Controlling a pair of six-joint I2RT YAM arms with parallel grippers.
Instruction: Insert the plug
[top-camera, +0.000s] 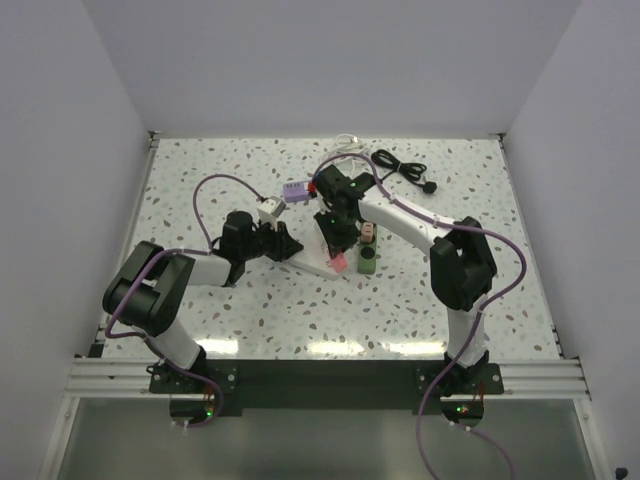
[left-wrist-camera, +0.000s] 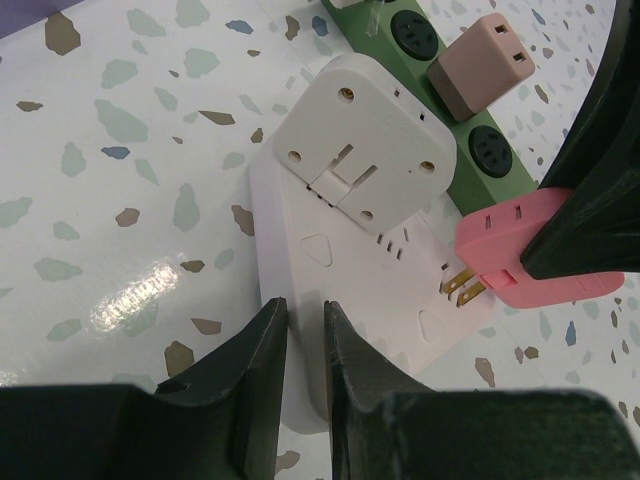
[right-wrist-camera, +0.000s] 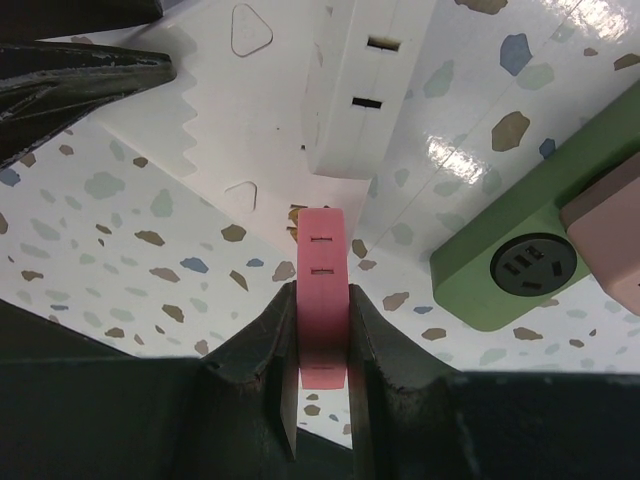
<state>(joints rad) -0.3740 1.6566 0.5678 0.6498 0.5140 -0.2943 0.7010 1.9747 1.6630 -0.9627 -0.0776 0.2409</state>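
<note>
My right gripper (right-wrist-camera: 322, 300) is shut on a pink plug (right-wrist-camera: 322, 270), seen again as the plug (left-wrist-camera: 520, 250) in the left wrist view. Its two brass prongs (left-wrist-camera: 462, 288) are bare and point at the near edge of a flat white socket block (left-wrist-camera: 340, 260). A white square adapter (left-wrist-camera: 360, 150) sits on that block. Two slots (right-wrist-camera: 367, 72) show on the raised white part ahead of the plug. My left gripper (left-wrist-camera: 305, 320) is shut on the block's thin corner edge. From above, the left gripper (top-camera: 290, 245) and right gripper (top-camera: 338, 250) meet at the white block (top-camera: 315, 260).
A green power strip (left-wrist-camera: 470, 150) lies right beside the white block and carries a beige adapter (left-wrist-camera: 485, 65). Farther back are a purple block (top-camera: 296, 190), a white cable (top-camera: 268, 210) and a coiled black cable (top-camera: 405, 168).
</note>
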